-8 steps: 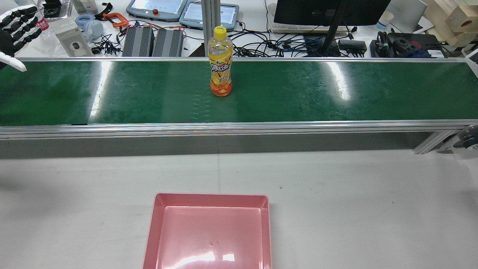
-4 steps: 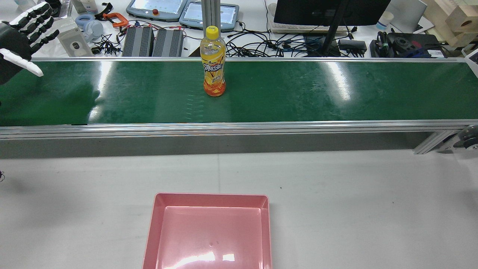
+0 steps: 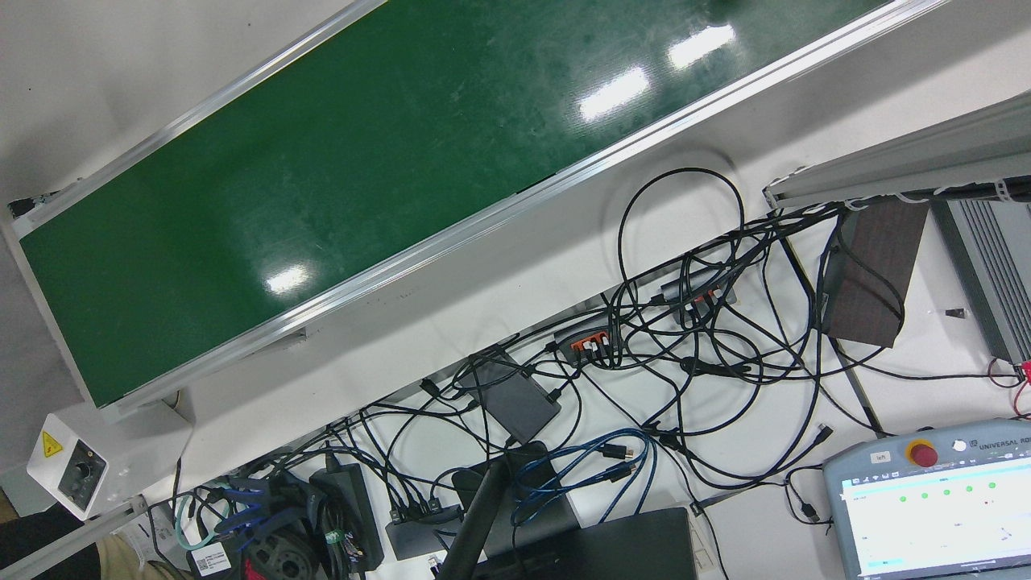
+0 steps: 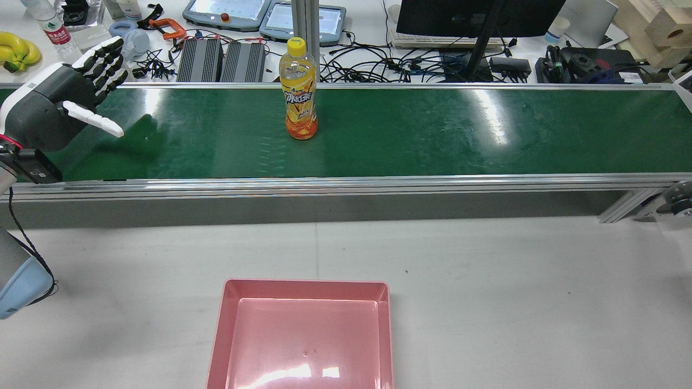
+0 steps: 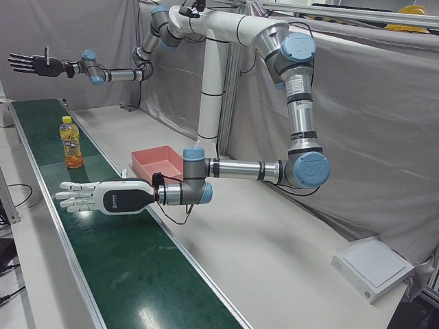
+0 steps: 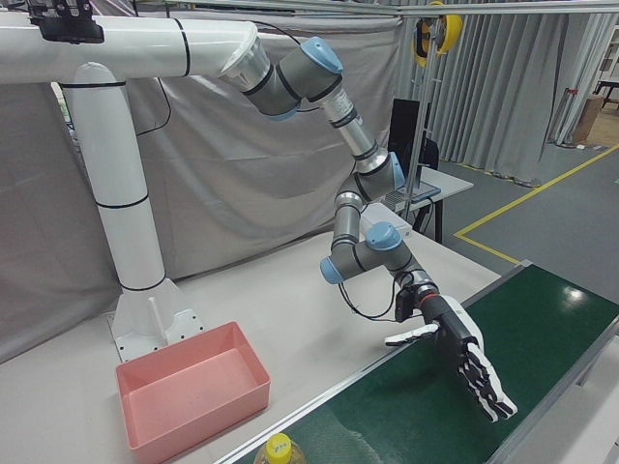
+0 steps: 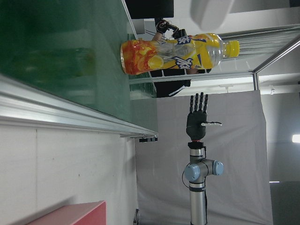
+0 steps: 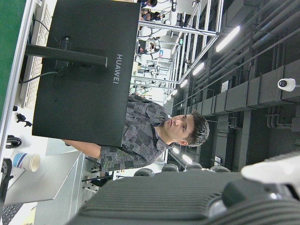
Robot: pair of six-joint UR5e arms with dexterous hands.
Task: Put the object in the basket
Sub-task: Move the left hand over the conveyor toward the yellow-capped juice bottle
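Note:
An orange juice bottle (image 4: 298, 92) with a yellow cap stands upright on the green conveyor belt (image 4: 432, 135). It also shows in the left-front view (image 5: 70, 144) and the left hand view (image 7: 173, 53). My left hand (image 4: 65, 105) is open and empty, held over the belt's left end, apart from the bottle. It also shows in the left-front view (image 5: 103, 197) and the right-front view (image 6: 462, 356). My right hand (image 5: 31, 64) is open and raised high beyond the bottle, outside the rear view. The pink basket (image 4: 303, 289) sits empty on the white table.
Behind the belt lies a cluttered desk with cables, teach pendants (image 4: 227, 11), a monitor (image 4: 476, 16) and bananas (image 4: 19, 48). The belt's aluminium rail (image 4: 346, 186) stands between the belt and the white table (image 4: 486, 281). A person sits behind the monitor in the right hand view.
The bottle has moved left along the belt. My left hand has moved right and down over the belt, closer to the bottle, still open.

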